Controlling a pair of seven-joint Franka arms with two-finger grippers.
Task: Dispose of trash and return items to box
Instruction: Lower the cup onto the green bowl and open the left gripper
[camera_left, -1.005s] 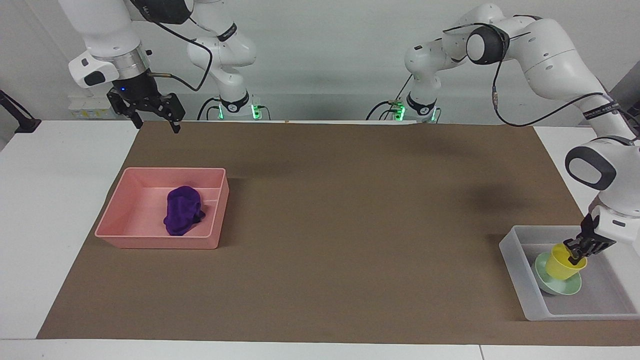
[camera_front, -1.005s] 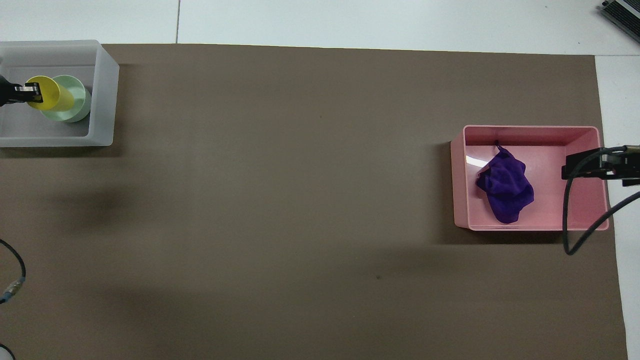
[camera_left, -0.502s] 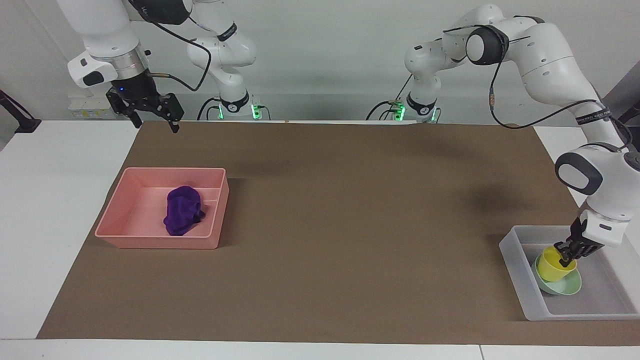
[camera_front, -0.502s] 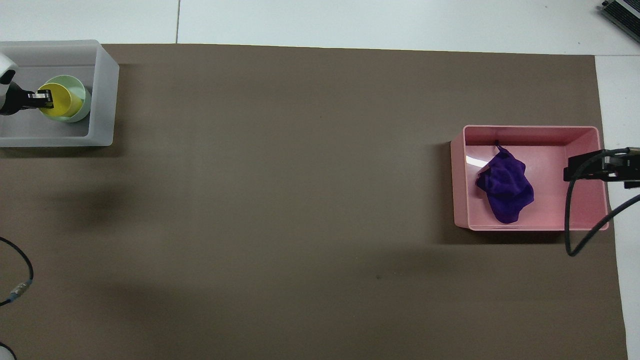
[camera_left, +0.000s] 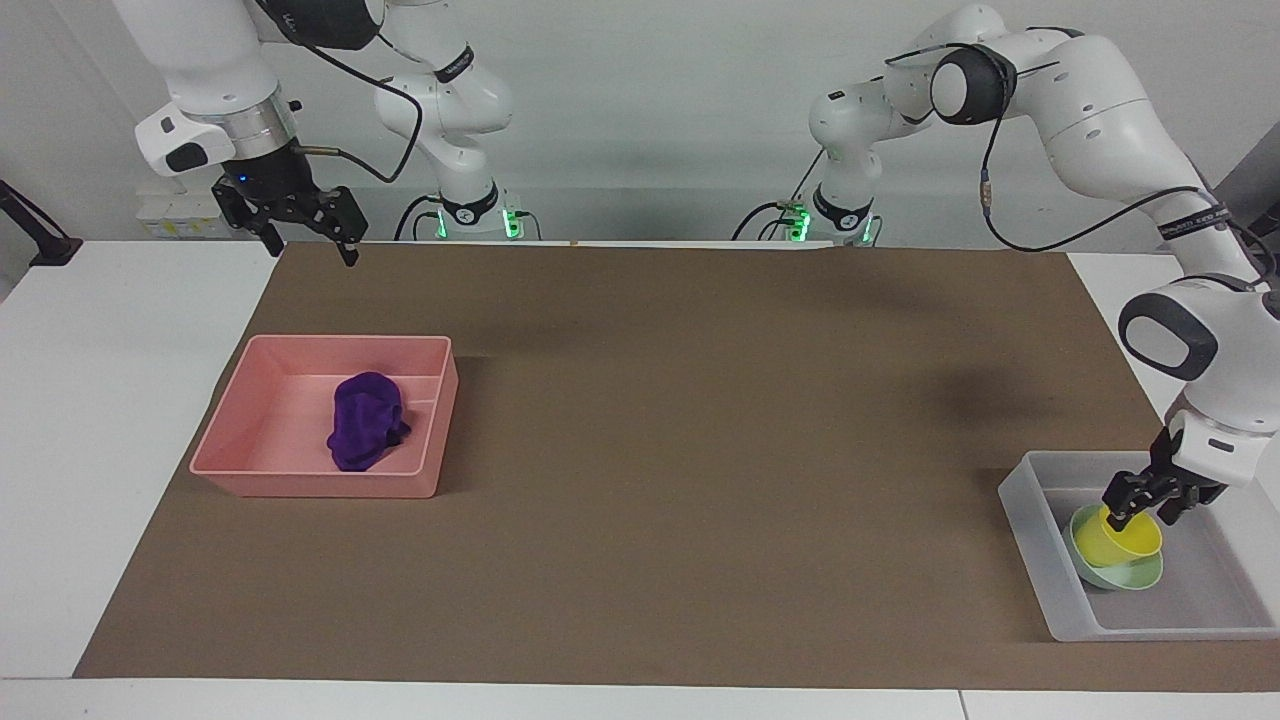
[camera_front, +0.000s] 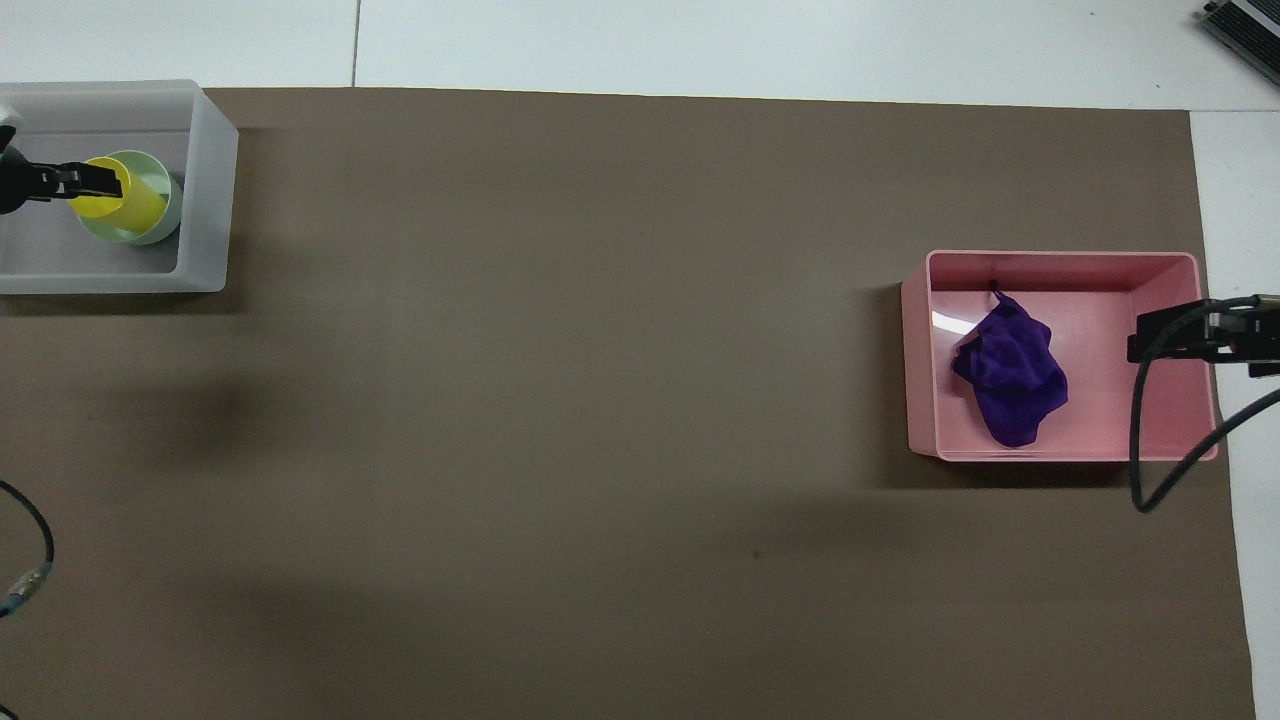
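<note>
Yellow cup (camera_left: 1118, 537) tilted in green bowl (camera_left: 1133, 575) inside translucent box (camera_left: 1030, 520) at left arm's end of table, mouth away from the table's middle. Left gripper (camera_left: 1143, 505) at cup rim, fingers spread apart. Purple cloth wad (camera_left: 366, 420) in pink tray (camera_left: 300, 485). Right gripper (camera_left: 305, 222) raised, waiting, fingers parted, empty.

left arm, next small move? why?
Probably open the left gripper a little wider, still down in the box. Its fingers look open at the rim of the yellow cup, which sits in the green bowl inside the box. The purple cloth lies in the pink tray; the right gripper waits above the table, open.
</note>
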